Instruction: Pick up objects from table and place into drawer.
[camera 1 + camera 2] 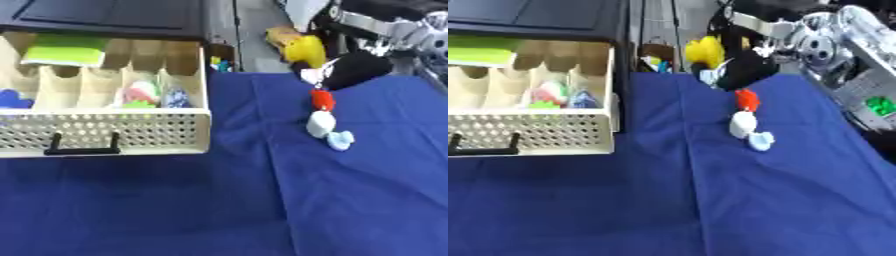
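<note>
— Left eye view? 
— Open cream drawer (105,131) shows a blue item (13,98) inside; red-and-white toy (322,117) lies on the blue cloth (262,200), right of it.
— Right eye view? 
— Green-marked equipment (878,106); right hand (750,67) above toy, grasp unclear.

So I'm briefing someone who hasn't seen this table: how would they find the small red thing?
Start at the open cream drawer on the left, then cross the blue cloth to the right, where the robot's black right hand reaches in. Just below it lie three small things in a line: the red one is nearest the hand, above a white piece and a pale blue one.
</note>
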### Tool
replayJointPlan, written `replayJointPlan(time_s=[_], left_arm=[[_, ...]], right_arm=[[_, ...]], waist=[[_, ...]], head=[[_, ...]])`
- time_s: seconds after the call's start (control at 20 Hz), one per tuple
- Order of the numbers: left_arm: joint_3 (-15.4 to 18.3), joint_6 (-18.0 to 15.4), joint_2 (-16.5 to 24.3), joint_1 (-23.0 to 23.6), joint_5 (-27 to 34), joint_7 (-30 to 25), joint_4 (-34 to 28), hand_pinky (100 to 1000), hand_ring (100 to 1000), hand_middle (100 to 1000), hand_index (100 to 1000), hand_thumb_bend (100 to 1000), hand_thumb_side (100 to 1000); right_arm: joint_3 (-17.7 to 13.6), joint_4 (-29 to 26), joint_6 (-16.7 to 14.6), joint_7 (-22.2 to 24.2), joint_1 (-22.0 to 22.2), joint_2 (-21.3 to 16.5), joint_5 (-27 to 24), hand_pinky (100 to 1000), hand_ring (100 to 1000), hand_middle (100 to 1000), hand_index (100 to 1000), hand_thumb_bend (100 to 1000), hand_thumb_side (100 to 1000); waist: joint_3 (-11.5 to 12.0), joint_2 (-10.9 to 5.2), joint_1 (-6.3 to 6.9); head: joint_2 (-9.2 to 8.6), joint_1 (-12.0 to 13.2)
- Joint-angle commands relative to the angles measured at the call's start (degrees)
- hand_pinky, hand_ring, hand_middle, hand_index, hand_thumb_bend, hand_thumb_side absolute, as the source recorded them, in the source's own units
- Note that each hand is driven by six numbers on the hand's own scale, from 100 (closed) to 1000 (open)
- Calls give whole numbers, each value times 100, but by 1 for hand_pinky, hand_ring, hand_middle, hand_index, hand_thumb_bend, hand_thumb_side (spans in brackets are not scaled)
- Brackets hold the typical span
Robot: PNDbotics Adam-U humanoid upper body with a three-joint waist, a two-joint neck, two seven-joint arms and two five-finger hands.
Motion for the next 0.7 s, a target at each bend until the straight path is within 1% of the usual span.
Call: replayJointPlan(time_s=[0.05, 0.2, 0.4, 0.55, 0.6, 0.7], left_arm=[[-24, 23, 146, -29, 33, -22, -75, 383, 564, 619, 819, 250, 980], [-18, 28, 148, -22, 45, -28, -75, 383, 564, 619, 819, 249, 980], [-36, 40, 138, -22, 61, -45, -75, 383, 564, 619, 819, 249, 980], [-30, 42, 137, -18, 66, -50, -75, 383, 564, 619, 819, 249, 980], [-41, 48, 129, -25, 73, -54, -75, 383, 564, 619, 819, 248, 979], [-95, 73, 102, -69, 107, -86, -75, 382, 564, 619, 819, 248, 979]], right_arm=[[-1, 177, -66, 19, -371, 196, 167, 355, 504, 376, 429, 226, 451], [65, 421, -132, 39, -664, 446, 269, 356, 503, 376, 429, 226, 452], [103, 664, -214, 28, -1000, 793, 352, 356, 501, 374, 427, 230, 449], [136, 868, -268, 16, -1139, 968, 424, 356, 501, 374, 427, 230, 449], [119, 884, -296, -2, -1174, 1008, 421, 361, 498, 369, 424, 248, 440], [48, 988, -258, -27, -1355, 1192, 372, 361, 497, 368, 423, 252, 440]], waist=[[15, -135, 12], [13, -143, 8], [75, -155, -9], [71, -158, -9], [92, -155, -9], [259, -145, -31]], head=[[34, -50], [32, -48], [25, -88], [24, -79], [12, -125], [-14, -264]])
